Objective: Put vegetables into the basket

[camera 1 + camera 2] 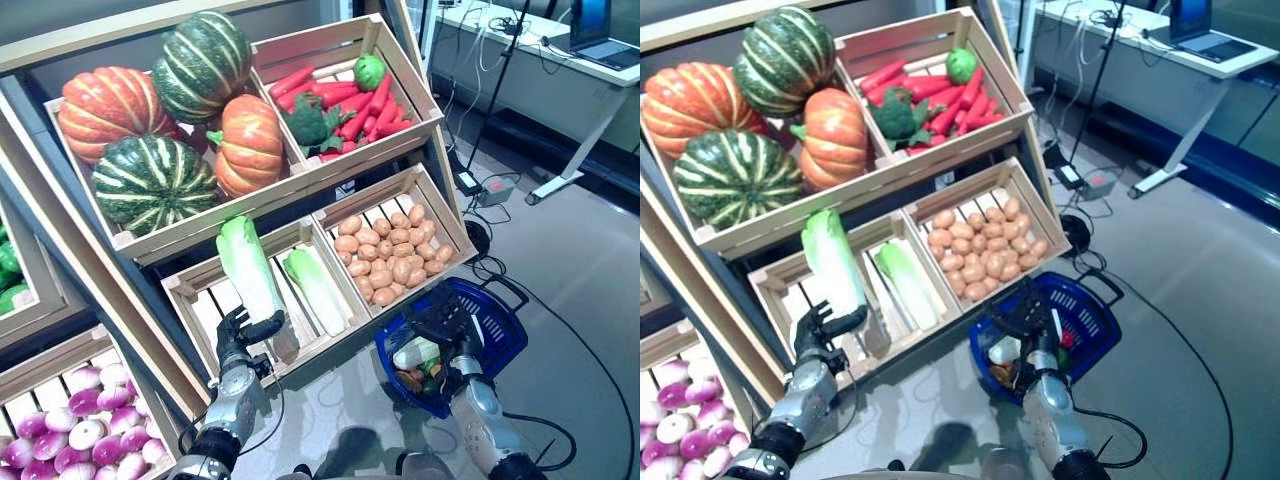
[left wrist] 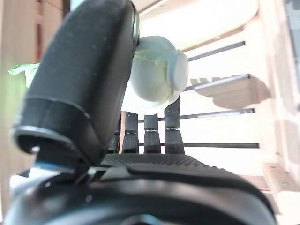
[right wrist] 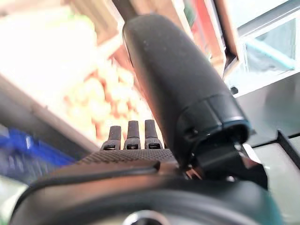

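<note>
Left hand point(image 1: 238, 335) grips a cabbage point(image 1: 250, 268) by its firm white base, above its crate point(image 1: 190, 290); leafy top looks soft, bruisable. Right hand point(image 1: 447, 330) hovers over the basket point(image 1: 500, 320), fingers relaxed.

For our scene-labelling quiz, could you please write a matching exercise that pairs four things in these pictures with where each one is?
Things:
1. cabbage
2. potatoes
3. carrots
4. blue basket

Places:
A. upper right crate
B. on the floor by the right hand
C. held in the left hand
D. lower right crate

Pairs: 1-C, 2-D, 3-A, 4-B
</note>
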Controlling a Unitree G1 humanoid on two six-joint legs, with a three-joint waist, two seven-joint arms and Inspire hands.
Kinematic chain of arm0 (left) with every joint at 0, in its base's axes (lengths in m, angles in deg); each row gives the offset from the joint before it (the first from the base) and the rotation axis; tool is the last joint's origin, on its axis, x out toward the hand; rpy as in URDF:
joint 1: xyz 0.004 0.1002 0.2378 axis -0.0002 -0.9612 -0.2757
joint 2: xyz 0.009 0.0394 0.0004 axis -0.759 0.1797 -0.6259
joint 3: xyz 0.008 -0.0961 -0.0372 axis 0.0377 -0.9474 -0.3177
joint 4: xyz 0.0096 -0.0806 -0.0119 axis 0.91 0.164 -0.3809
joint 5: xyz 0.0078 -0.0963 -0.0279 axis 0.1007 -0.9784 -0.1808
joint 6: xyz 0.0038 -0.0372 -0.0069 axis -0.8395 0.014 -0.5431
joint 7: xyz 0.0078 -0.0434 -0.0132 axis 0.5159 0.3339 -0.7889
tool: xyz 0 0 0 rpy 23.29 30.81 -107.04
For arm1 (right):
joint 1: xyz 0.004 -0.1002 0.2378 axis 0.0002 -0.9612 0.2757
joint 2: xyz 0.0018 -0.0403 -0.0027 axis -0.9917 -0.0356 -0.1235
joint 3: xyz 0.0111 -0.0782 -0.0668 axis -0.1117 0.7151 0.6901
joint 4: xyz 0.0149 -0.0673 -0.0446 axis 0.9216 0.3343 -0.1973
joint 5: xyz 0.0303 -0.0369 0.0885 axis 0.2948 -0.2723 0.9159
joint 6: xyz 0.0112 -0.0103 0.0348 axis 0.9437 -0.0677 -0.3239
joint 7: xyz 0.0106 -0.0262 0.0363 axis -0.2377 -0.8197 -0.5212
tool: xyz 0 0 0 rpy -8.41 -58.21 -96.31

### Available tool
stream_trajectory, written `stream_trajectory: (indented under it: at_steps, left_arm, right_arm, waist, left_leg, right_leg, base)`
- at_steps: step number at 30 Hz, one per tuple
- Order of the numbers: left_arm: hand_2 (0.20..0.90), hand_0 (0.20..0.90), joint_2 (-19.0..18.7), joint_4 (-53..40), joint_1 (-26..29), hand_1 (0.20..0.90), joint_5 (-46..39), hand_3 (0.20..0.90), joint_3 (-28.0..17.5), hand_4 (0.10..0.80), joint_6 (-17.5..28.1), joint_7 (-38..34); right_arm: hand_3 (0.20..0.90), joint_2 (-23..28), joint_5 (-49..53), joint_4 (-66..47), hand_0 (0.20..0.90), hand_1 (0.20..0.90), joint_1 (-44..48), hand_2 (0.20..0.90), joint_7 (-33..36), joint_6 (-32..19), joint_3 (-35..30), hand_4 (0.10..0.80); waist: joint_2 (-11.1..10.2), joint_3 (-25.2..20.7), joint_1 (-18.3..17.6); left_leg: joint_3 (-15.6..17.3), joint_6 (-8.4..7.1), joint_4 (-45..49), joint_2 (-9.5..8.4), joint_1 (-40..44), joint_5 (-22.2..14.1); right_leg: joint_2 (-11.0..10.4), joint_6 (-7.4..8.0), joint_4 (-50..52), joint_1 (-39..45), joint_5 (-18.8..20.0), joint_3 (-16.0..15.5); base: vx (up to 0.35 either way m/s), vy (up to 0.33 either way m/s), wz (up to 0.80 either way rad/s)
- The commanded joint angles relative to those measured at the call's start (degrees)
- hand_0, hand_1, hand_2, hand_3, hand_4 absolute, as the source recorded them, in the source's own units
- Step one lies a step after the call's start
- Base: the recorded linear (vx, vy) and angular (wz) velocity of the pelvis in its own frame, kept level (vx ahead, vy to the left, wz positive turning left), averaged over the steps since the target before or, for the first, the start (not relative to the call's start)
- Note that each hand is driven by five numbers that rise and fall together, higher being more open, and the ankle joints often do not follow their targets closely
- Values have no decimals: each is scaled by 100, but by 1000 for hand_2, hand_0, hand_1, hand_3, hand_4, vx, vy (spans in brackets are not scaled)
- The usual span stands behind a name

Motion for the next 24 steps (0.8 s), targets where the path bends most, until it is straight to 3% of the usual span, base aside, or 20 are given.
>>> stream_trajectory:
  at_steps: [1, 13, 21, 24]
  left_arm:
    - [300, 300, -568, -821, 460, 300, 851, 300, 38, 400, 930, 201]
    - [300, 300, -832, -1524, 470, 300, 1971, 300, 345, 400, 827, 403]
    - [300, 300, -968, -1873, 289, 300, 2052, 300, 401, 400, 790, 846]
    - [300, 300, -1024, -2015, 233, 300, 2334, 300, 497, 400, 900, 860]
  right_arm:
    - [900, -273, 411, -511, 900, 900, 189, 900, -775, -215, -352, 800]
    - [900, -415, 1172, -631, 900, 900, 348, 900, -1125, -121, -423, 800]
    - [900, -434, 1105, -713, 900, 900, 359, 900, -1024, -124, -483, 800]
    - [900, -473, 1591, -765, 900, 900, 362, 900, -1259, -42, -472, 800]
  waist:
    - [-245, -519, 106]
    - [-326, -661, 308]
    - [-333, -680, 346]
    - [-331, -659, 342]
  left_leg:
    - [-80, 188, -54, -316, -20, -115]
    - [-224, 225, -597, -446, 231, -17]
    - [-194, 235, -628, -456, 291, -48]
    - [-182, 245, -636, -462, 304, -55]
  right_leg:
    - [-183, 97, -888, 388, 718, 50]
    - [-48, 97, -1385, 645, 908, -49]
    - [-1, 80, -1481, 709, 928, -67]
    - [20, 66, -1506, 725, 927, -47]
  base:
    - [69, -23, 14]
    - [49, -31, 9]
    - [26, -22, 4]
    - [0, 0, 0]
